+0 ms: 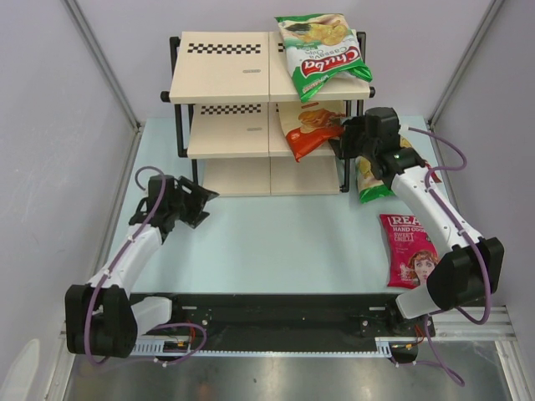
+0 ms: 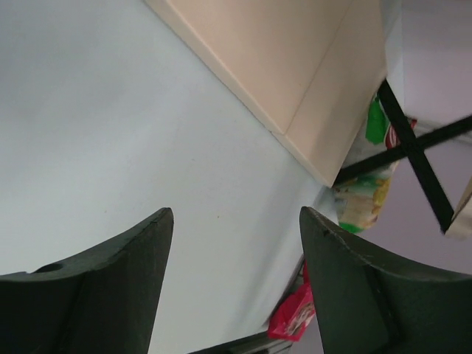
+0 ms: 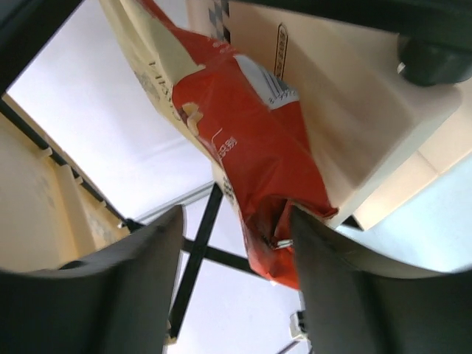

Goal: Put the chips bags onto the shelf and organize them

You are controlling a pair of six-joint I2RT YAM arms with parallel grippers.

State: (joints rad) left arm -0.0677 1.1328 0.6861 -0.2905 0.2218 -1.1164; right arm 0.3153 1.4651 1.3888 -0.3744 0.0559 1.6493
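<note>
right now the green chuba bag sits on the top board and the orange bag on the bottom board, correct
No. The green Chuba bag does sit on the top board of the shelf, but the orange bag lies on the middle board, not the bottom one. The top external view shows it.

We read the brand "Chuba" in red letters, upside down in the overhead view, on the green-and-white chips bag (image 1: 322, 52) lying on the top board of the shelf (image 1: 219, 79). On the magenta bag (image 1: 408, 249) on the desk (image 1: 267, 234) we made out "REA" in large white letters, its end cut off by the right arm (image 1: 435, 209). Beneath it stood "HAND COO", and "SWEET CHILLI" lower down. The orange bag (image 3: 251, 147) carried small white print in the right wrist view, too blurred for us to read. The small dark marks on the shelf's boards were likewise too small to read.
</note>
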